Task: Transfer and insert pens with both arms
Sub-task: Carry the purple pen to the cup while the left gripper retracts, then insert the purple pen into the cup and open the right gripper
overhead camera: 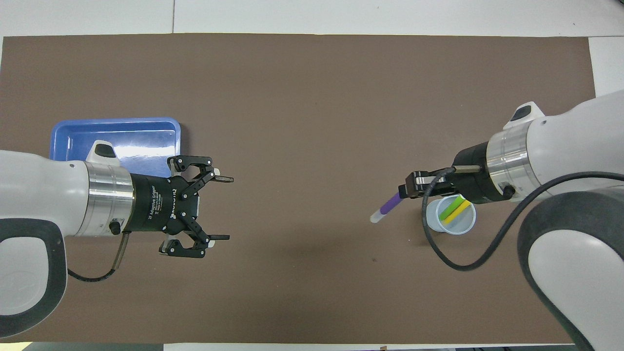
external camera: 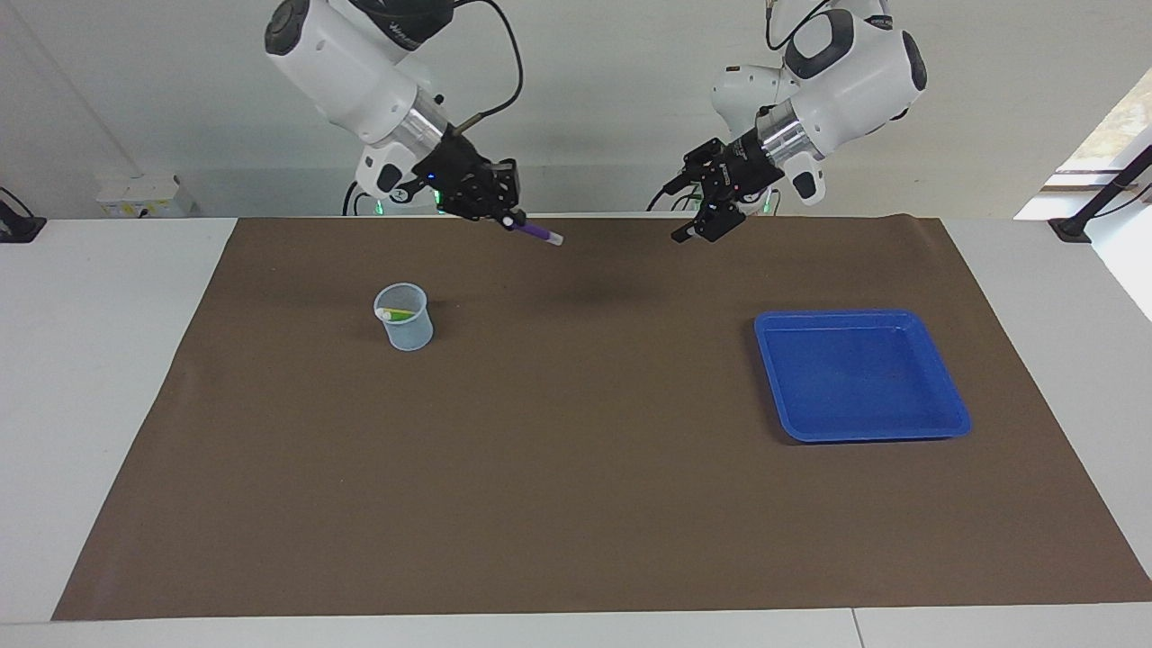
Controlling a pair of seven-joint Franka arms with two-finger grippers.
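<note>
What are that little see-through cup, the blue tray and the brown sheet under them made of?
The small translucent bluish cup looks like thin plastic; the green and yellow pens inside show through its open top. The shallow blue rectangular tray seems to be glossy moulded plastic, with rounded corners and light glinting off its floor. The brown sheet looks like matt paper or thin card, flat and without shine; which of the two, I cannot tell.
</note>
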